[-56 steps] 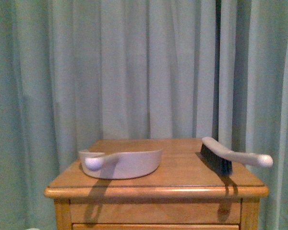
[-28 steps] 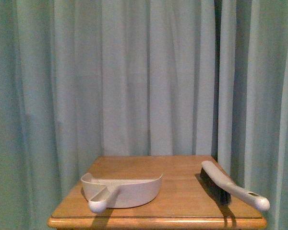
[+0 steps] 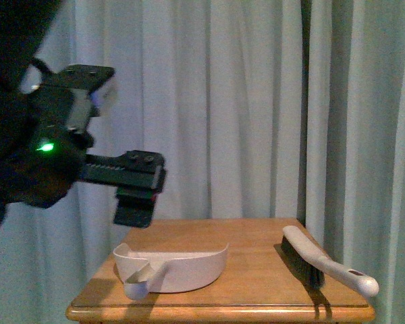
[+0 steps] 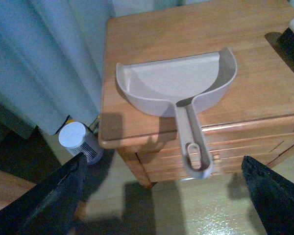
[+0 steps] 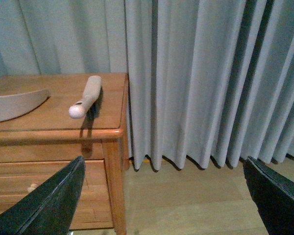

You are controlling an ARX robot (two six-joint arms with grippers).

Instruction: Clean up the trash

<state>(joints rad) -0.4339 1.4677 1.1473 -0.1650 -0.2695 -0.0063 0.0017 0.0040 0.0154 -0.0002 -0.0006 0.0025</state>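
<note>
Bench [image 3: 256, 270] top: open strip between dustpan [image 3: 182, 266] and brush [image 3: 317, 260], running front edge to back. Dustpan fills front-left, handle overhanging front edge. Brush lies along right side, handle tip near front-right corner. Curtain [image 3: 243, 101] hangs close behind bench. Left gripper [image 3: 140, 189] occupies air above dustpan's left end. Air over middle and right open. White-capped canister [image 4: 77, 142] on floor just beside bench's left side.

You have a beige dustpan [image 3: 172, 266] on the left of the wooden table [image 3: 256, 270], its handle overhanging the near edge. On the right lies a hand brush [image 3: 324, 260]. Pale curtains [image 3: 243, 101] hang behind; a white-topped canister [image 4: 78, 142] stands on the floor.
</note>
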